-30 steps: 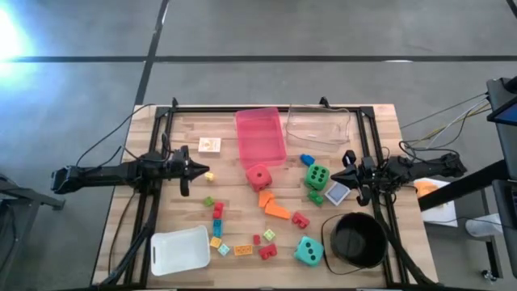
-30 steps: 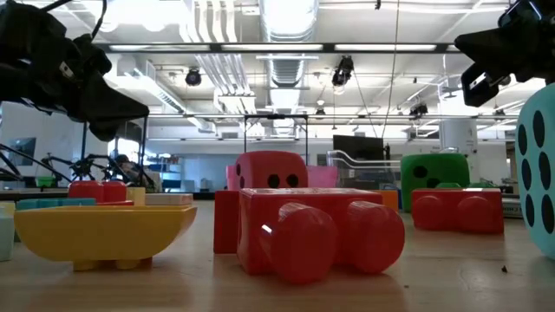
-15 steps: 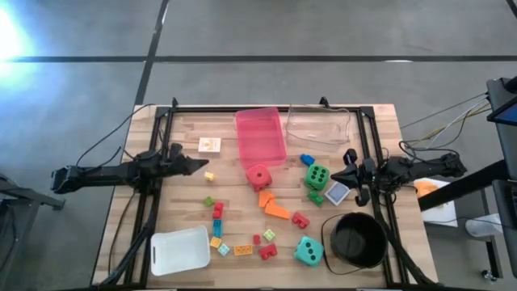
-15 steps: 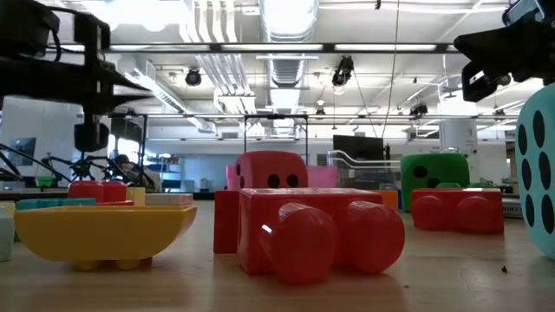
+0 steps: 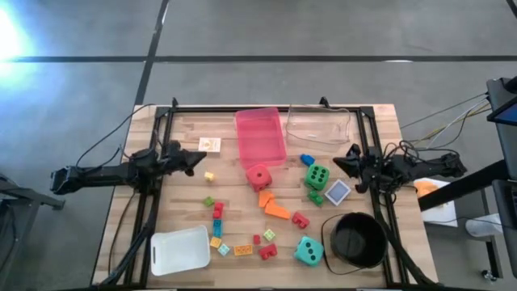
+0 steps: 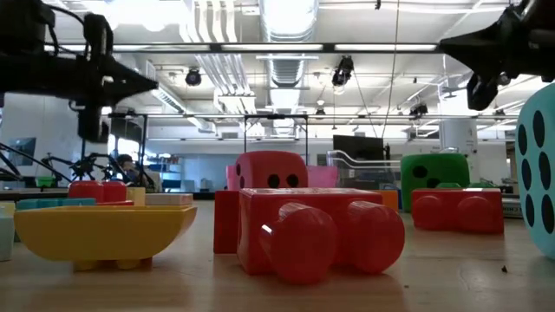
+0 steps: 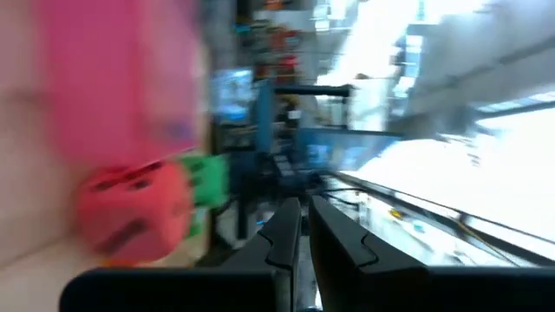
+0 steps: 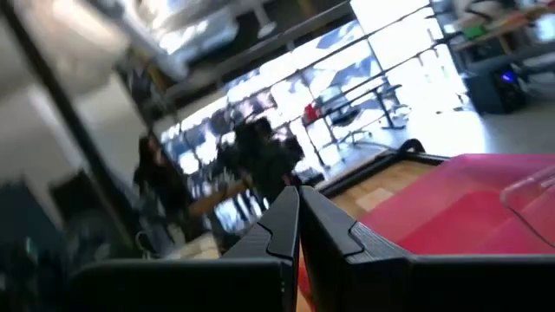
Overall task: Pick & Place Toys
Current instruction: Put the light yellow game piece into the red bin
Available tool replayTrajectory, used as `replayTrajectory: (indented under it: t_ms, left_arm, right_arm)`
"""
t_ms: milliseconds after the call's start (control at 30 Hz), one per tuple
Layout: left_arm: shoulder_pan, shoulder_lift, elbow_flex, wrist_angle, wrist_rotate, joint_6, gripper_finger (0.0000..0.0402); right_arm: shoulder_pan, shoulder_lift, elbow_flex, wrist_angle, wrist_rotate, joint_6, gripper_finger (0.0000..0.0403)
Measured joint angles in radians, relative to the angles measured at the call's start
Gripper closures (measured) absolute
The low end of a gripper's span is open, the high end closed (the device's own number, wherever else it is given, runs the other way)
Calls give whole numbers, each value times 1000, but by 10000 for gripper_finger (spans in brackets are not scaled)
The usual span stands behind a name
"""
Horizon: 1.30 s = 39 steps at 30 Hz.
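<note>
Many small bricks lie on the wooden table: yellow, green, orange, red and blue. The red die, green die and teal die rest on the table. One card lies at the far left and another lies by the green die. My left gripper is shut and empty, level above the table's left part. Its fingers point toward the red die. My right gripper is shut and empty, right of the green die. Its fingers point left.
A pink tray and a clear tray stand at the far edge. A black bucket stands near right and a white container near left. In the low view a red brick and a yellow brick lie close by.
My left gripper has rolled about its long axis and come level, shifting a little toward the far edge and away from the yellow brick. My right gripper has rolled likewise in the last half second and moved slightly toward the far edge. No toy has moved.
</note>
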Motion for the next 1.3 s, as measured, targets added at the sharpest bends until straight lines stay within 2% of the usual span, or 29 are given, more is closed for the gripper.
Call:
replayTrajectory:
  t_ms: [133, 333, 500, 633, 767, 967, 1133, 1300]
  left_arm:
    - [2, 0, 96, -49, -18, 243, 369]
    - [3, 55, 299, -435, -49, 448, 369]
    - [4, 204, 450, -721, -74, 493, 369]
    - [4, 324, 506, -776, -45, 583, 363]
    - [4, 432, 538, -778, -15, 631, 326]
    - [4, 567, 552, -816, 17, 631, 235]
    - [4, 680, 552, -843, 65, 585, 170]
    - [4, 777, 552, -843, 110, 545, 135]
  right_arm:
    - [0, -1, 7, 27, -3, 21, 394]
    - [0, 45, 104, -1, -28, 106, 394]
    - [0, 132, 264, -216, -32, 140, 394]
    - [0, 213, 383, -395, -27, 170, 394]
    - [0, 282, 479, -492, -19, 164, 394]
    - [0, 344, 578, -565, 7, 157, 394]
    - [0, 371, 607, -573, 9, 154, 394]
    - [0, 389, 596, -573, 9, 163, 394]
